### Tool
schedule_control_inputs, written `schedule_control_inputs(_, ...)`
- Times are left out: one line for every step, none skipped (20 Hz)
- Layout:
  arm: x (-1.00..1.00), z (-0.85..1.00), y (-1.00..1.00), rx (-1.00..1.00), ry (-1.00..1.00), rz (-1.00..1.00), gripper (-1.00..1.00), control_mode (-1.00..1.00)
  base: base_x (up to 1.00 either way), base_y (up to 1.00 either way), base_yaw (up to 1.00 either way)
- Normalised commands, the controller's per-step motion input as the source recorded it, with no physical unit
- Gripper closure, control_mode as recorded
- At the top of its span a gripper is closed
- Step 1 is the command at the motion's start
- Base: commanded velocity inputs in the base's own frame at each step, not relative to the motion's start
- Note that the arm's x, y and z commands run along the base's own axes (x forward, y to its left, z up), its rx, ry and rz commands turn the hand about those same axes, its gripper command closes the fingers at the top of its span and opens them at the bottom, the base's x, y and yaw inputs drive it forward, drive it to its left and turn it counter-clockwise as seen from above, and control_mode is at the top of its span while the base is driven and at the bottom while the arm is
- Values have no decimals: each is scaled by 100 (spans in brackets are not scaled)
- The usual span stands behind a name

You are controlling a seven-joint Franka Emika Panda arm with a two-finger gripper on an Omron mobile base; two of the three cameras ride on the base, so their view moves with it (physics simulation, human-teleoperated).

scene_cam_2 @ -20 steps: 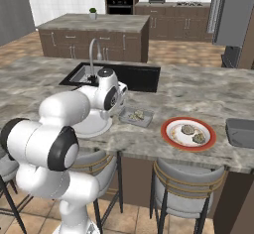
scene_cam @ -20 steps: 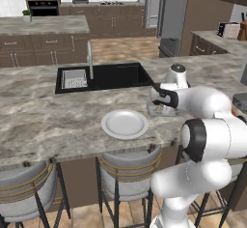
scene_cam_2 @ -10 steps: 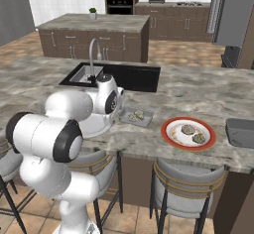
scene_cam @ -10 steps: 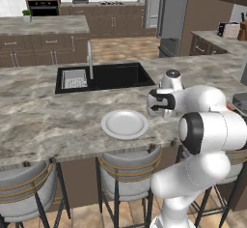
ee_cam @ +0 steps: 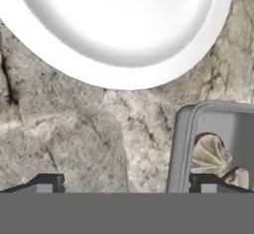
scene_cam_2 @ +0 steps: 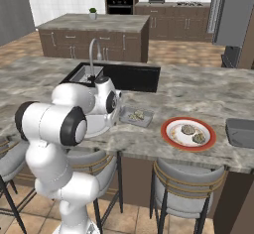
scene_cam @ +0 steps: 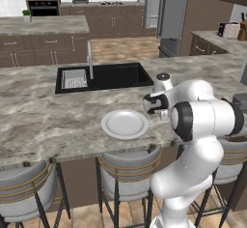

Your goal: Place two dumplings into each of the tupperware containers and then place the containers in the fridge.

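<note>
A dark-grey tupperware container [scene_cam_2: 130, 120] lies on the counter with two dumplings [scene_cam_2: 137, 114] in it. My gripper [scene_cam_2: 119, 112] hangs low beside its left end, between it and the white plate [scene_cam_2: 96, 125]. In the hand view the gripper [ee_cam: 126, 183] is open, one fingertip [ee_cam: 208, 182] over the container's [ee_cam: 181, 144] end by a dumpling [ee_cam: 208, 153], the other over bare counter. Two more dumplings [scene_cam_2: 192, 133] rest on a red-rimmed plate [scene_cam_2: 171, 137]. A second container [scene_cam_2: 240, 131] sits far right. The grey fridge [scene_cam: 173, 9] stands at the back.
The white plate [scene_cam: 124, 123] lies near the counter's front edge, left of my gripper [scene_cam: 150, 107]. A black sink [scene_cam: 103, 76] with a faucet [scene_cam: 89, 58] is set in behind. Stools stand below the counter front. A kitchen island [scene_cam_2: 94, 37] is farther back.
The hand has shifted a little left, from over the container toward the white plate, and the elbow has swung out. The jaws stayed open and nothing on the counter moved.
</note>
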Motion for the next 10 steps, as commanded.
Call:
schedule_control_inputs(32,-24,0,0,0,0,-100,-100,0,0,0)
schedule_control_inputs(33,-35,0,0,0,0,-100,-100,0,0,0)
schedule_control_inputs(37,-39,0,0,0,0,-100,-100,0,0,0)
schedule_control_inputs(44,-34,0,0,0,0,-100,-100,0,0,0)
schedule_control_inputs(50,-25,0,0,0,0,-100,-100,0,0,0)
schedule_control_inputs(56,-20,0,0,0,0,-100,-100,0,0,0)
schedule_control_inputs(58,-17,5,0,0,0,-100,-100,0,0,0)
schedule_control_inputs(58,-14,4,0,0,0,-100,-100,0,0,0)
schedule_control_inputs(56,-16,10,0,0,0,-100,-100,0,0,0)
schedule_control_inputs(55,-20,12,0,0,0,-100,-100,0,0,0)
